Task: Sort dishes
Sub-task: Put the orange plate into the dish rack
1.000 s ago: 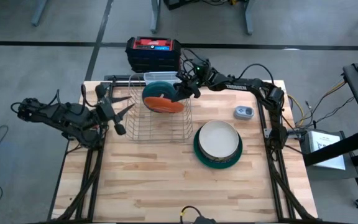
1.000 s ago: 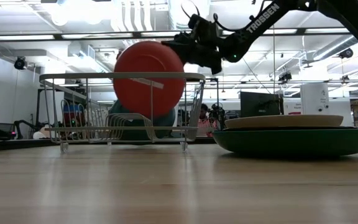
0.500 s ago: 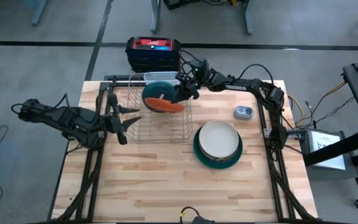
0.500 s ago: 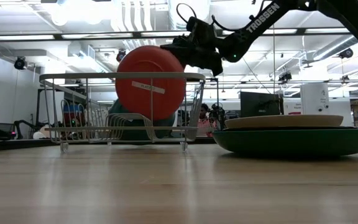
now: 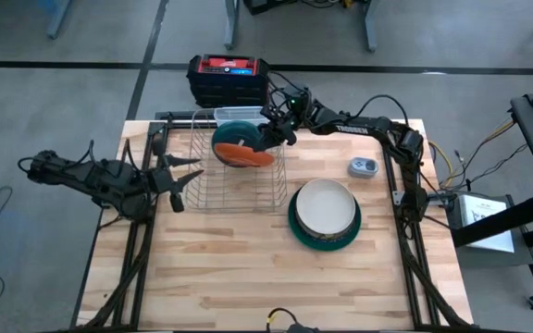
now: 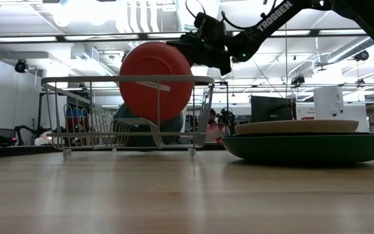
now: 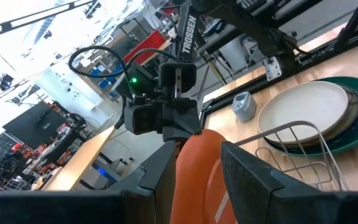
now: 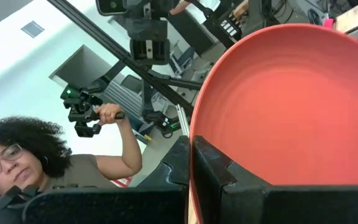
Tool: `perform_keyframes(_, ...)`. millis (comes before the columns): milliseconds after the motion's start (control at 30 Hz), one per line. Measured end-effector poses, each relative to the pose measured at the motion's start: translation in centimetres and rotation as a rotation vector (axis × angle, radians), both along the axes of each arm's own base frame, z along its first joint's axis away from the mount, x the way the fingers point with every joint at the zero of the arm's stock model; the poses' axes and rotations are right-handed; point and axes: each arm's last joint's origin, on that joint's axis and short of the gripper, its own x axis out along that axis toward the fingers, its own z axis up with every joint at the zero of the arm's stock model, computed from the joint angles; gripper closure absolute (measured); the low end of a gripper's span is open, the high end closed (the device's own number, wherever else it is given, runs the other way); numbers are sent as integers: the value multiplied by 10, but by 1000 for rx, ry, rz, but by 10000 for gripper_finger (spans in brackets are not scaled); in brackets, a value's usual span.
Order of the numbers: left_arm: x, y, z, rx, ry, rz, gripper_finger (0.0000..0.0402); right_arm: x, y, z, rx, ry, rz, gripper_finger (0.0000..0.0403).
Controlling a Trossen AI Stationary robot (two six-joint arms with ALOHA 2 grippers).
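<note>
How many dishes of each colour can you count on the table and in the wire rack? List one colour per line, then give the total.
Orange: 1, the orange plate held in the right pincer over the wire rack
Teal: 1, the teal dish in the rack
Dark green: 1, the dark green plate
White: 1, the white plate stacked on it
Brown: 1, between the white and dark green plates
Dark blue: 1, also between them
Total: 6 that clearly show

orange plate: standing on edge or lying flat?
On edge. In the low view the orange plate shows as a full disc rising above the rack rim, with the right gripper pinching its edge, jaws shut.
</note>
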Motion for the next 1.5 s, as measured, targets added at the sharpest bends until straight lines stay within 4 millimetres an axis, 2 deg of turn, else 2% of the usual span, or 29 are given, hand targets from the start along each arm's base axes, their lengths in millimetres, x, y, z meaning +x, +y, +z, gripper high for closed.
perform_keyframes(600, -8, 2, -4, -13, -41, 0, 284, 4, 7, -1, 10, 12, 26, 403)
perform_keyframes(1033, -7, 2, -4, -14, -38, 0, 284, 2, 8, -11, -4, 53, 17, 403)
perform_keyframes(1500, -7, 2, -4, -15, -39, 0, 284, 9, 23, -11, 5, 60, 59, 403)
